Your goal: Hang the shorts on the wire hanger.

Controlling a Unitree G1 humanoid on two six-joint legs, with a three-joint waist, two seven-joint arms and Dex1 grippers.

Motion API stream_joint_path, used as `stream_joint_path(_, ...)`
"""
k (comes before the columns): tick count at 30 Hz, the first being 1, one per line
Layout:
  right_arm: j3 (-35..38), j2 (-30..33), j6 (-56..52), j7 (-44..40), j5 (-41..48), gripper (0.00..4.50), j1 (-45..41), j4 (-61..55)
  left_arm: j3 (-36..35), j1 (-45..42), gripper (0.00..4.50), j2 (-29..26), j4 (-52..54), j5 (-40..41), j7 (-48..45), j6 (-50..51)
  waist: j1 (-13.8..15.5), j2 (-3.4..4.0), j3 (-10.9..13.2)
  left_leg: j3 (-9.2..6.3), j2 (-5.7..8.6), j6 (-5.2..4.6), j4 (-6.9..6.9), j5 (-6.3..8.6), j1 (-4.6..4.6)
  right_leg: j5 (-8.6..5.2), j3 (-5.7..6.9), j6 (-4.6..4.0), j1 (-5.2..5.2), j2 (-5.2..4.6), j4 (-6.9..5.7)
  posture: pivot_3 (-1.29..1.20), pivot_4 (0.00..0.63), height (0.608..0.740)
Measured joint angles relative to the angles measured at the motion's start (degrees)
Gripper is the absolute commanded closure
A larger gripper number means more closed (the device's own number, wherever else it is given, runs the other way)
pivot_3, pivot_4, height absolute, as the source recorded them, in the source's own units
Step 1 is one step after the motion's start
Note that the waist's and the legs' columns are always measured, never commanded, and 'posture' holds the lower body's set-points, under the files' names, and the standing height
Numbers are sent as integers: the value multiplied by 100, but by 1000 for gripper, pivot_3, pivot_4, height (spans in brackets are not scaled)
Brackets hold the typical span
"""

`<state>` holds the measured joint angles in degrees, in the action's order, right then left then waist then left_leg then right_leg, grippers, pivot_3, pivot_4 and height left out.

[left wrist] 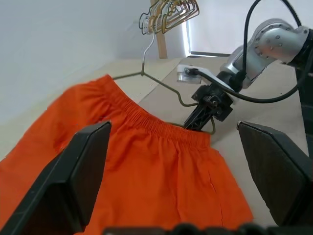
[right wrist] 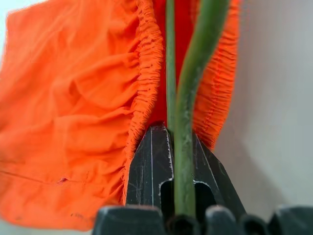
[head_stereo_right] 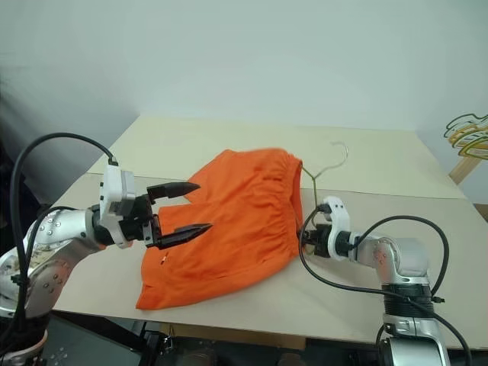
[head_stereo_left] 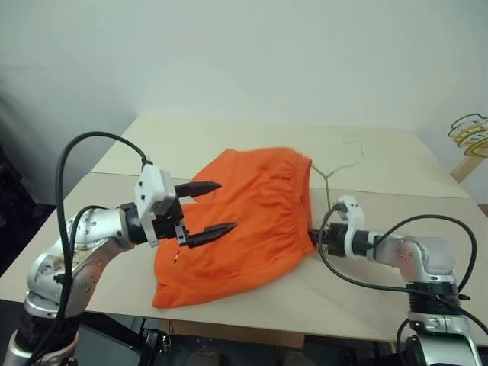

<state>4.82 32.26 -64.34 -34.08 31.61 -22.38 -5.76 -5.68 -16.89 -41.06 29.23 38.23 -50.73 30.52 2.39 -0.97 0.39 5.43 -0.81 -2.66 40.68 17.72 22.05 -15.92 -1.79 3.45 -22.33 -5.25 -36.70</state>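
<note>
The orange shorts (head_stereo_left: pixel 252 213) lie flat on the table (head_stereo_left: pixel 191 145), waistband toward the right. My left gripper (head_stereo_left: pixel 223 206) hovers open well above their left half, fingers (left wrist: pixel 73 181) spread wide with nothing between them. My right gripper (head_stereo_left: pixel 313 235) sits at the near corner of the waistband, shut on the wire hanger (right wrist: pixel 188 122). The olive-green wire hanger (head_stereo_right: pixel 313 179) runs along the waistband, its hook (head_stereo_right: pixel 339 149) sticking up in the air beyond. In the right wrist view the wire passes between the two gathered waistband layers (right wrist: pixel 146 73); it runs out of the top of the picture.
A bunch of yellow and green hangers (head_stereo_left: pixel 469 133) hangs on a wooden stand off the table's far right corner. The table is made of two boards with a seam (head_stereo_left: pixel 396 192) across it. Its front edge (head_stereo_left: pixel 305 324) lies close below the shorts.
</note>
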Motion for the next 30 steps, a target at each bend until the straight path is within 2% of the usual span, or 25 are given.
stream_joint_path(3,-427,459,473,-236,-264,4500,20,-580,91,-479,27,-5,-507,-218,-173,-213,-8,2,4,0,3,-3,6,1,2,-1,3,1,2,-1,10,22,0,740)
stream_joint_path(7,-883,1188,1099,-958,-491,4500,-73,-1209,192,-1492,27,-59,-1530,-616,-575,-712,-45,3,6,-1,-1,-7,6,3,0,-1,7,1,9,6,32,-6,0,740)
stream_joint_path(11,-1255,1980,1537,-1799,-662,4500,-240,-1461,342,-2467,27,-199,-2645,-935,-1306,-1296,-158,3,6,-4,-2,-9,7,3,8,0,18,1,11,6,49,-34,0,740)
stream_joint_path(15,-1513,2478,1619,-2444,-720,4500,-484,-1508,560,-3073,27,-284,-3457,-1195,-2195,-1901,-265,4,7,-1,-2,-12,12,5,18,0,18,3,8,4,55,-50,0,740)
stream_joint_path(23,-2015,2689,1288,-3130,-750,4500,-1486,-1482,1341,-3831,27,-94,-4387,-1514,-3962,-2565,-421,6,8,-2,-8,-16,22,7,19,0,17,4,6,6,46,-83,0,740)
stream_joint_path(30,-2615,2754,907,-3510,-930,4500,-2147,-1402,1964,-4173,27,435,-5422,-2365,-4120,-3702,-488,6,8,-2,-6,-24,26,11,27,1,17,6,-2,2,45,-101,0,740)
